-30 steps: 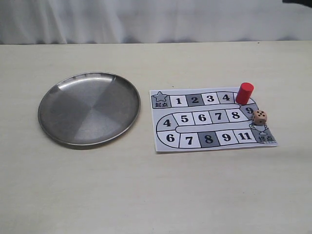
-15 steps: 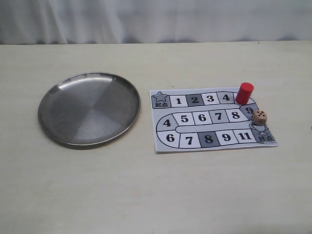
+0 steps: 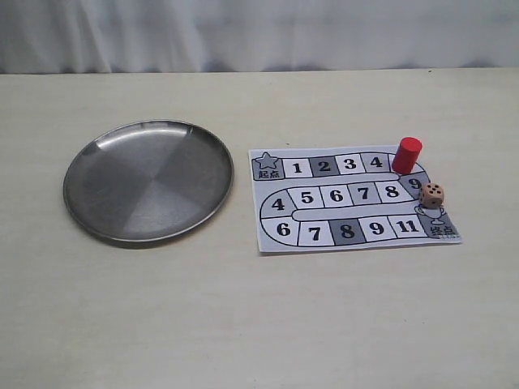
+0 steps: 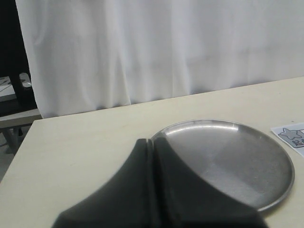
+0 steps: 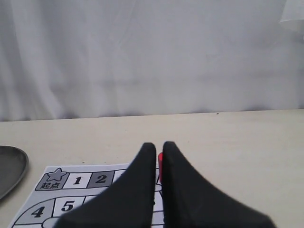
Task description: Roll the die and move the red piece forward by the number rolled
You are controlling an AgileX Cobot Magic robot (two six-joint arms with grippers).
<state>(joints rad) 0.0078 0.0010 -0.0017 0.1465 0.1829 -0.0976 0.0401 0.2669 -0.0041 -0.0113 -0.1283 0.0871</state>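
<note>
Nearest is bare table [image 3: 243,324], then the paper board [image 3: 272,239].

The die [image 3: 432,193] sits on the board's right end, by the finish square beside 11. Its pips are too small to count reliably. It looks light, hard and wooden, and likely to skid or tumble, so pinch it across two opposite flat faces.

The red piece [image 3: 407,154] stands upright just behind it, at the end of the top row past 4. It is rigid, smooth, light and tippy, so grip across its sides low down.

The two are near each other, so a jaw reaching for the die could knock the piece. The thin board may also slide.

The steel plate [image 3: 148,180] is well apart on the left and empty. White curtain [image 3: 243,32] is at the back.

Both arms are out of the exterior view. The left gripper [image 4: 151,141] has its jaws pressed together and holds nothing. The right gripper [image 5: 159,147] has its jaws nearly touching and is empty, with a red sliver showing beyond the slit.
</note>
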